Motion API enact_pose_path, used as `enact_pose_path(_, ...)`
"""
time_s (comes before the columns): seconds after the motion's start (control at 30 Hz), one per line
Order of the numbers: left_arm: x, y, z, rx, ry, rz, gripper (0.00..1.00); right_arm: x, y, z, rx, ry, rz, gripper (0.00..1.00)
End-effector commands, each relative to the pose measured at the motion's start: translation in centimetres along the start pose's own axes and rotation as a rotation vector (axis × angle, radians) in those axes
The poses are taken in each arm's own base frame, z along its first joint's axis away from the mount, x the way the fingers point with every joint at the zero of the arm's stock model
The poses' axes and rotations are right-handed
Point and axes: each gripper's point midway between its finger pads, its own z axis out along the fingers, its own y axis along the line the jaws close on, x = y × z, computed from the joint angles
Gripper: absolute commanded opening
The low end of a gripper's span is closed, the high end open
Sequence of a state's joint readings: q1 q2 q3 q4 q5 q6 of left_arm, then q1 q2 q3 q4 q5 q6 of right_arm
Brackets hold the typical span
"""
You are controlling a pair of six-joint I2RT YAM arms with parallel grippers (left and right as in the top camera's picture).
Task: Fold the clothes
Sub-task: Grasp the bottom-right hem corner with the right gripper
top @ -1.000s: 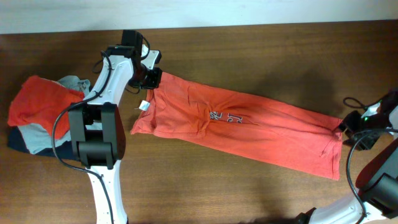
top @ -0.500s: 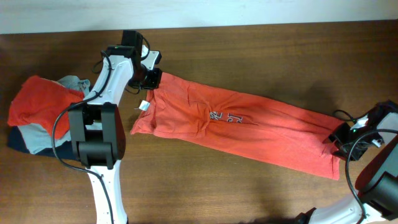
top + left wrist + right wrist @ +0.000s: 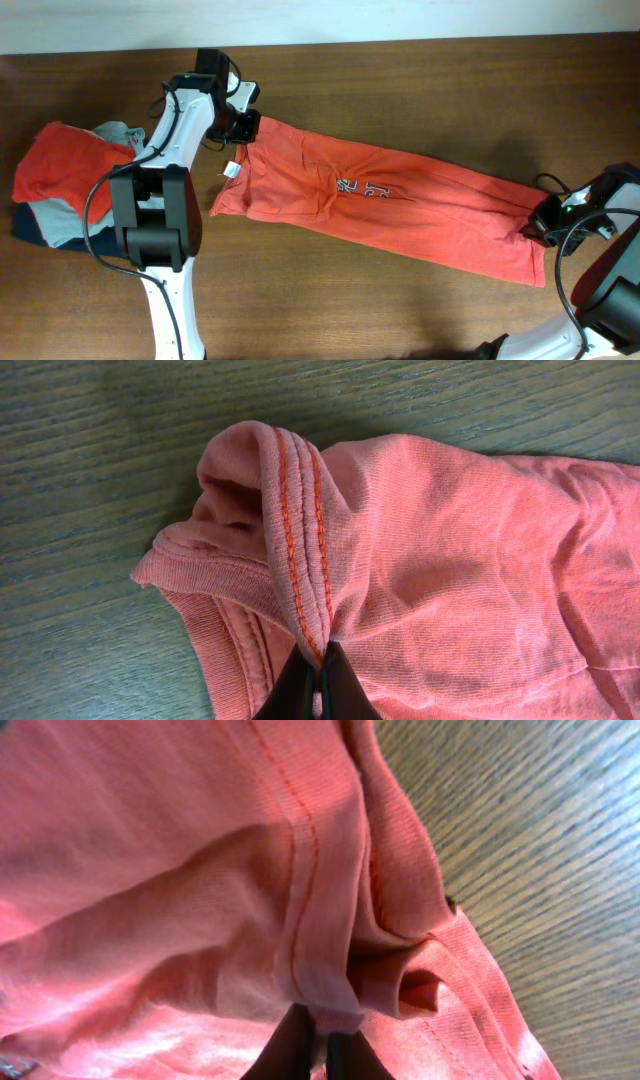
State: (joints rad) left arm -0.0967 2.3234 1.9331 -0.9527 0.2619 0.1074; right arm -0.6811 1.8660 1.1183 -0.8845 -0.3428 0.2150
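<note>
The orange-red T-shirt [image 3: 400,205] lies folded into a long strip slanting across the table, its chest lettering [image 3: 362,187] facing up and its white tag [image 3: 231,170] at the left end. My left gripper [image 3: 244,127] is shut on the strip's upper left corner. In the left wrist view that gripper [image 3: 320,675] pinches a stitched hem fold [image 3: 290,540]. My right gripper [image 3: 543,215] is shut on the shirt's right end. The right wrist view has that gripper [image 3: 322,1035] clamped on a bunched fold of the hem [image 3: 330,970].
A pile of other clothes [image 3: 60,185], orange-red over grey and navy, sits at the far left beside the left arm's base [image 3: 155,220]. Bare wooden table [image 3: 420,90] surrounds the shirt. A cable [image 3: 545,182] loops near the right arm.
My right gripper has moved in onto the shirt's right end and shut on the hem. The left gripper has kept its hold and place.
</note>
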Motion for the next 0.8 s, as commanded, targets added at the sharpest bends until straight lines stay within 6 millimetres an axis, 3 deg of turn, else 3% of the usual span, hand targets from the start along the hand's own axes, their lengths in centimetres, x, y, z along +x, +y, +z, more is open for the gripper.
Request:
enact_pose_path(0.0, -0.4, 0.2, -0.3, 0.002, -0.011, -0.012, 0.0, -1.6, 0.7, -1.5, 0.001, -0.038, -0.008, 0.04)
enact_pose_path(0.13, -0.4, 0.2, -0.3, 0.001, -0.01, -0.013, 0.0, -2.9, 0.0, -2.4, 0.062, -0.084, -0.015, 0.04)
enact_pose_path(0.33, -0.2, 0.6, -0.4, -0.004, -0.006, -0.02, 0.0, -4.9, -2.6, -3.3, 0.141, -0.166, 0.018, 0.04)
enact_pose_path(0.47, -0.1, 1.2, -0.4, -0.036, -0.002, -0.02, 0.01, -4.8, -0.8, -3.5, -0.005, -0.146, -0.047, 0.04)
enact_pose_path(0.77, 0.2, 2.1, -0.5, -0.054, 0.007, -0.036, 0.01, -6.1, -1.5, -4.8, -0.021, -0.188, -0.033, 0.04)
